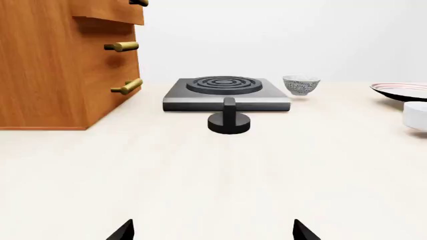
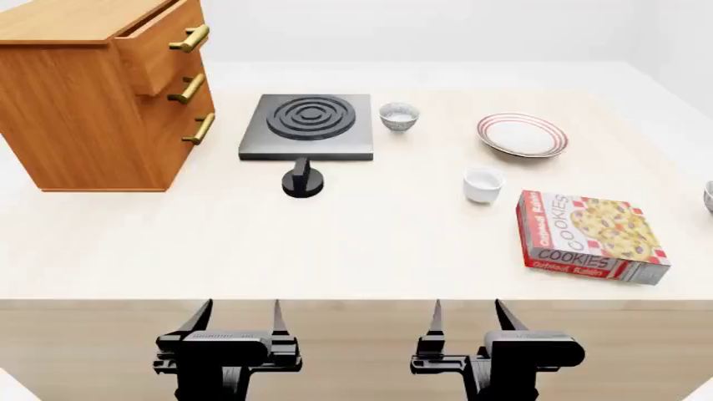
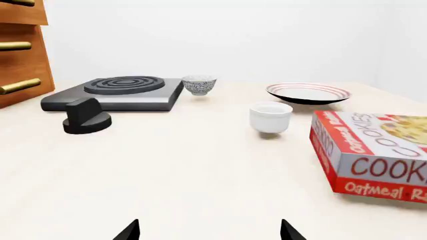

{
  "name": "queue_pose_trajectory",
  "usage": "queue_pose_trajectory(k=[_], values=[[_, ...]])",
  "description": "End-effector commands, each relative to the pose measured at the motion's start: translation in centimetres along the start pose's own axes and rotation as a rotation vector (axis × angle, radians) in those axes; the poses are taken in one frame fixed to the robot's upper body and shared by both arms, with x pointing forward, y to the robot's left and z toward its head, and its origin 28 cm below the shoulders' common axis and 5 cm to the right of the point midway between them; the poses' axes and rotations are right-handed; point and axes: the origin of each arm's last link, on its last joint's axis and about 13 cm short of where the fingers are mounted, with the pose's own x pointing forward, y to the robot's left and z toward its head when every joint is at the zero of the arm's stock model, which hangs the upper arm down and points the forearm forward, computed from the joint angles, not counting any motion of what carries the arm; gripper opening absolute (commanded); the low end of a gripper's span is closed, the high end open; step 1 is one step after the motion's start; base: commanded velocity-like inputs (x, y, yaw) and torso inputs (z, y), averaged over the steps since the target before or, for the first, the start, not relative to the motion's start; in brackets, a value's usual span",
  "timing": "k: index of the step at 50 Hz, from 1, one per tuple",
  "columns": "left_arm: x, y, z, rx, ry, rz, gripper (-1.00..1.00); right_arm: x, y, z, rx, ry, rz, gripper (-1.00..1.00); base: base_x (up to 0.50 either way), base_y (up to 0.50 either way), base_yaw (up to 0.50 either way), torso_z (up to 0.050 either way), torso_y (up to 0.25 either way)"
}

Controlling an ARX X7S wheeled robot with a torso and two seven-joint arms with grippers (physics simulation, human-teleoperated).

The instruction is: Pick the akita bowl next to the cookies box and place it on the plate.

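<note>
Both the left gripper (image 2: 237, 319) and right gripper (image 2: 466, 317) stood with jaws apart, empty, at the table's near edge. The speckled grey-and-white akita bowl (image 2: 709, 196) lay at the head view's right border, at two o'clock from the flat red-and-white cookies box (image 2: 587, 236). The ringed white plate (image 2: 522, 134) sat at eleven o'clock from that box, well apart.

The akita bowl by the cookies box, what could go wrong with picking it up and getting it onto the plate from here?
1. Wrong bowl: an alike bowl beside the stove sits in plain view, while the target akita bowl barely shows at the head view's right edge, past the cookies box.
2. Long reach: the open right gripper starts at the table's near edge, and the box could get bumped.
3. The white cup stands near the plate.
</note>
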Motion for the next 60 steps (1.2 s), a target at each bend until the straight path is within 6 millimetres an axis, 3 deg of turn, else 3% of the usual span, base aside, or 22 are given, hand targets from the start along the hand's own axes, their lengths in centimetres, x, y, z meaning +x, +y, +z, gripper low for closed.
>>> queue_pose_trajectory(k=[1,18,19,20,24,33,60], values=[[0.0,0.0,0.0,0.000,-0.001,-0.004,1.00,0.1,0.0,0.1,-0.012,0.008,-0.003,1.00,0.00,0.00,0.00,0.000,0.000],[-0.2,0.0,0.1,-0.004,-0.011,-0.005,1.00,-0.5,0.0,0.1,-0.017,-0.033,-0.025,1.00,0.00,0.00,0.00,0.000,0.000],[-0.1,0.1,-2.1,0.005,0.084,-0.055,1.00,3.0,3.3,0.8,0.148,-0.109,-0.013,1.00,0.00,0.00,0.00,0.000,0.000],[-0.1,0.0,0.0,-0.001,-0.008,-0.008,1.00,-0.4,0.0,-0.1,-0.008,-0.030,-0.018,1.00,0.00,0.00,0.00,0.000,0.000],[-0.6,0.0,0.2,-0.008,-0.036,-0.011,1.00,-1.2,0.1,0.8,-0.046,-0.083,-0.009,1.00,0.00,0.00,0.00,0.000,0.000],[-0.6,0.0,0.3,0.006,-0.073,-0.001,1.00,-1.1,-0.2,1.5,-0.074,-0.130,-0.019,1.00,0.00,0.00,0.00,0.000,0.000],[-0.6,0.0,0.5,0.014,-0.080,-0.006,1.00,-1.5,-0.2,1.7,-0.073,-0.167,-0.018,1.00,-0.17,-0.50,0.00,0.000,0.000]])
